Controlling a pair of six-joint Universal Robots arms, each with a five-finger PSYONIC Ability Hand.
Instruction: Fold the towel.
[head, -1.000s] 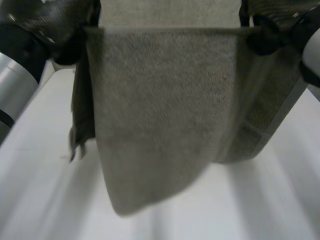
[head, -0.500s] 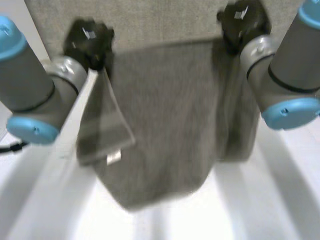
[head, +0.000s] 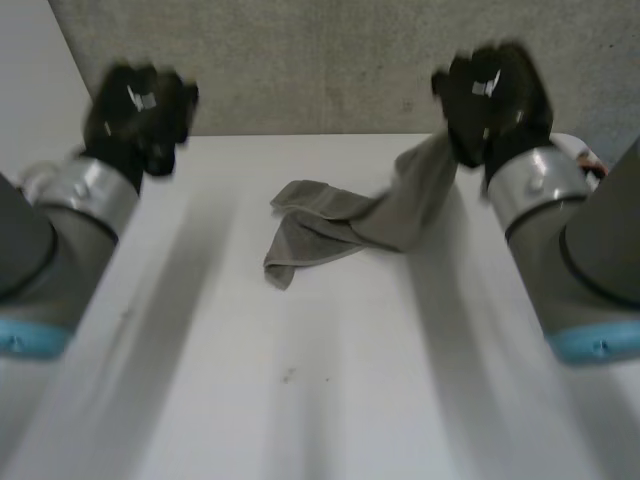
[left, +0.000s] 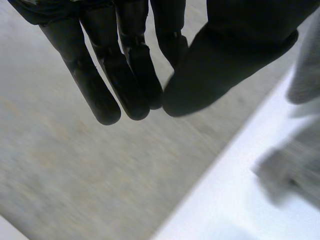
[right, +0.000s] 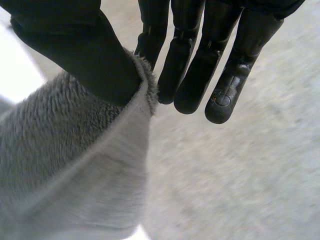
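Towel (head: 340, 225) dropped onto table (head: 350, 380) (right robot hand (head: 490, 100) pinches its edge).

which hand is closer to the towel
Right. The right hand pinches one end of the towel between thumb and fingers. The left hand is nearly closed, off to the towel's side and clear of it.

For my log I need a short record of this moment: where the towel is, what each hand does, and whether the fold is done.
towel: grey, crumpled on the white table, one end raised off it
right hand: pinches the raised towel end between thumb and fingers
left hand: fingers straight, holds nothing, apart from the towel
fold: not yet done
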